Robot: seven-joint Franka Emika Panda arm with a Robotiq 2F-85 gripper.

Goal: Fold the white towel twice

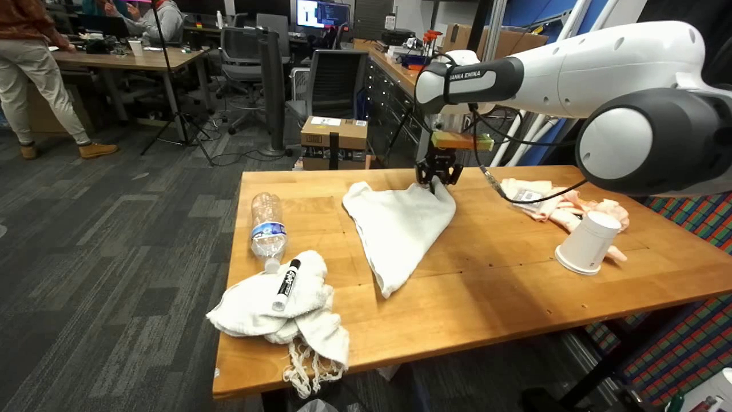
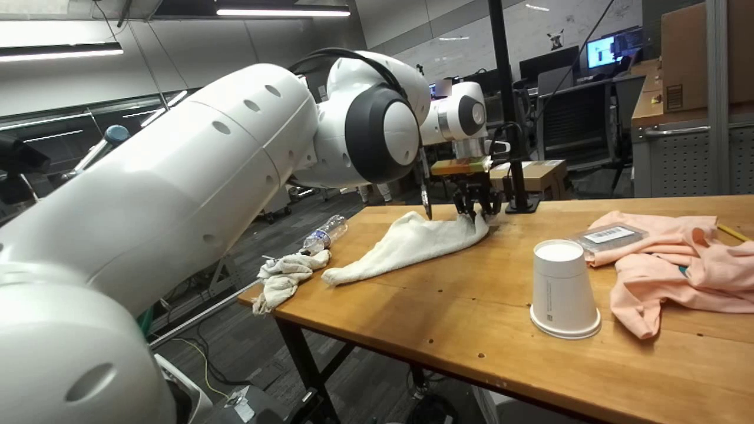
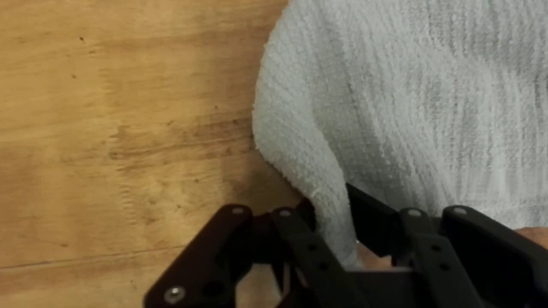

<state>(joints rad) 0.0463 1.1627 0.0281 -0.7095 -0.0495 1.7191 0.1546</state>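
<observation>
Bottle (image 1: 268, 229) and fringed cloth (image 1: 260, 303) lie well left of your gripper (image 1: 433, 183) in an exterior view, a marker (image 1: 287, 285) atop the cloth. The white towel (image 1: 400, 229) spreads over the table (image 1: 486, 246) just below and left of your gripper, whose 2 fingers (image 3: 372, 220) pinch 1 fold. Right of your gripper come an inverted cup (image 2: 562, 294) and peach fabric (image 2: 724, 274).

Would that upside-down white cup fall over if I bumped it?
Maybe not easily: the cup stands wide end down, so a low push would probably slide it. Its papery look suggests it's light and might squash if squeezed.
</observation>
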